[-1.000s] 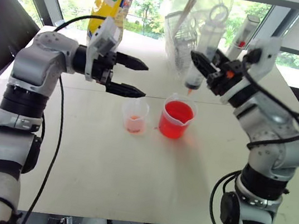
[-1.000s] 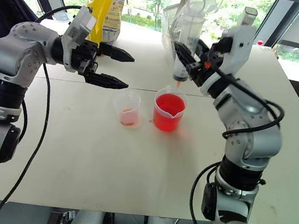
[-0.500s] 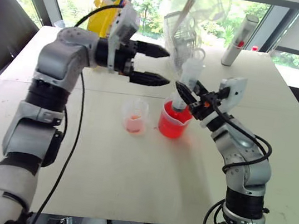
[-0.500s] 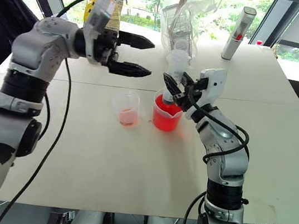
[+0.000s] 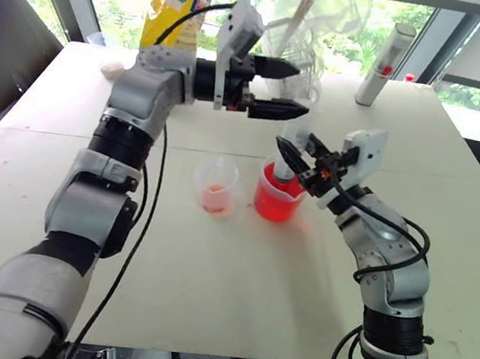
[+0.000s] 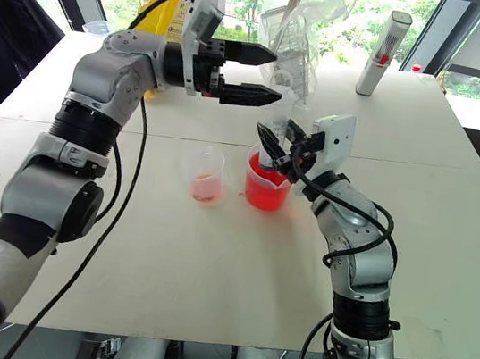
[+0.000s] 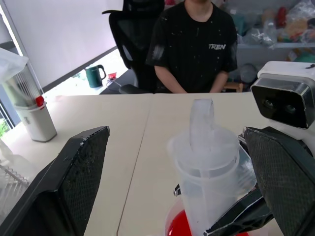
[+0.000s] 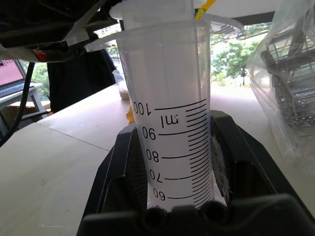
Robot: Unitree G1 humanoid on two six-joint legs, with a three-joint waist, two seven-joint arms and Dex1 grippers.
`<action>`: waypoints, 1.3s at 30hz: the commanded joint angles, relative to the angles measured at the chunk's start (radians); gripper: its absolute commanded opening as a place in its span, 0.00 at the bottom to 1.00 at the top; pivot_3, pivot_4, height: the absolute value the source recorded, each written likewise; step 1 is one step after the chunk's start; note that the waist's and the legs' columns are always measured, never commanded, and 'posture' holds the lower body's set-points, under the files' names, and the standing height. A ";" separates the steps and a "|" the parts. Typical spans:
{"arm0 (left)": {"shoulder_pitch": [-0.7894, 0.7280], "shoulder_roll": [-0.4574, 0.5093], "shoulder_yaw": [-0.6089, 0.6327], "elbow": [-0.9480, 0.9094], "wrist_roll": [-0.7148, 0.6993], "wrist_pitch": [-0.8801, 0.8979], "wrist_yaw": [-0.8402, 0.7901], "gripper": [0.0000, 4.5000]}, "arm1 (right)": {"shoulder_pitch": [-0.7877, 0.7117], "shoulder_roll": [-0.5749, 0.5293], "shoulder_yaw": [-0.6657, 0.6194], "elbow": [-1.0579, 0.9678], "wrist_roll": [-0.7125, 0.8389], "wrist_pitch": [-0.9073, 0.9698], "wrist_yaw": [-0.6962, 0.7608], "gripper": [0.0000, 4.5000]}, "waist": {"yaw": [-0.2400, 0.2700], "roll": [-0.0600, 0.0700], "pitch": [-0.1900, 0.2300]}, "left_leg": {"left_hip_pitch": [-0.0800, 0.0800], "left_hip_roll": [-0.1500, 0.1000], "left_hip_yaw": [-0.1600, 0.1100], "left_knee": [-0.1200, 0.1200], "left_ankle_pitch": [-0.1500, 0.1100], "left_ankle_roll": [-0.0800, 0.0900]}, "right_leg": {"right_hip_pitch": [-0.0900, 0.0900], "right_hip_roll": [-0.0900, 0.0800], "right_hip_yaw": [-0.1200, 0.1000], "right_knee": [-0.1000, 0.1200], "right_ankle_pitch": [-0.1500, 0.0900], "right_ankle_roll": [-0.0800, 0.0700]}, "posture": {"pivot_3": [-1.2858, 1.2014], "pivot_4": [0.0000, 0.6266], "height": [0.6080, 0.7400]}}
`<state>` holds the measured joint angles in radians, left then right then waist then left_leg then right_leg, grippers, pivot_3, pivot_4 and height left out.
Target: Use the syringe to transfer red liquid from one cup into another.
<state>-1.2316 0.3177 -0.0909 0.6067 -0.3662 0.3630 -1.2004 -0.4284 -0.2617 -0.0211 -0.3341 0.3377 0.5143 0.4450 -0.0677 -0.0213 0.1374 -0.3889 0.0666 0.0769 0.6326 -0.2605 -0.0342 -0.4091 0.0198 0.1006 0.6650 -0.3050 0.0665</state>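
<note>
Right fingers [image 5: 301, 160] clamp syringe [image 6: 272, 141], tip in full red cup [image 5: 277, 196] | left fingers [image 5: 281, 86] wide open, empty, near plunger | draw apparently pending; small cup [image 5: 216, 185] awaits transfer

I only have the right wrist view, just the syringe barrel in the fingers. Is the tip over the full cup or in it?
Observer: In it. The syringe stands with its lower end inside the rim of the full red cup; the tip itself is hidden.
Operator: Where's the left gripper?
Observer: Open, near the top of the syringe; its wrist view shows the plunger between its fingers, untouched.
Operator: And the other cup?
Observer: Smaller, standing apart from the red cup on the robot's left, with a little red liquid in the bottom.
</note>
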 commanded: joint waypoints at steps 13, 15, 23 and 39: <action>-0.026 -0.011 0.026 -0.045 -0.024 0.036 -0.054 0.02 | -0.002 -0.015 0.013 -0.009 -0.010 -0.033 0.007 0.31 | 0.000 0.000 0.000 | 0.000 0.000 0.000 0.000 0.000 0.000 | 0.000 0.000 0.000 0.000 0.000 0.000 | 0.52 0.24 0.99; -0.030 -0.011 0.030 -0.052 -0.030 0.038 -0.058 0.02 | 0.000 -0.015 0.015 -0.006 -0.009 -0.030 0.008 0.31 | 0.000 0.000 0.000 | 0.000 0.000 0.000 0.000 0.000 0.000 | 0.000 0.000 0.000 0.000 0.000 0.000 | 0.52 0.24 0.99; -0.097 -0.009 0.068 0.002 -0.033 0.019 -0.030 0.02 | 0.020 -0.011 0.028 0.013 0.005 -0.014 0.022 0.31 | 0.001 0.000 0.000 | 0.000 0.000 0.000 0.000 0.000 0.000 | 0.000 0.000 0.000 0.000 0.000 0.000 | 0.52 0.24 0.99; -0.192 -0.009 0.104 0.126 -0.029 -0.057 -0.005 0.02 | 0.077 -0.005 0.055 0.065 0.004 -0.033 0.037 0.31 | 0.000 0.000 0.000 | 0.000 0.000 0.000 0.000 0.000 0.000 | 0.000 0.000 0.000 0.000 0.000 0.000 | 0.52 0.24 0.99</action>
<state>-1.3140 0.2777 -0.0839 0.7621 -0.3790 0.3774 -1.2576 -0.3906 -0.2650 -0.0082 -0.2871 0.3372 0.4682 0.4503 -0.0678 -0.0214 0.1374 -0.3890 0.0664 0.0767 0.6326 -0.2605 -0.0342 -0.4090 0.0201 0.1002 0.6650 -0.3050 0.0665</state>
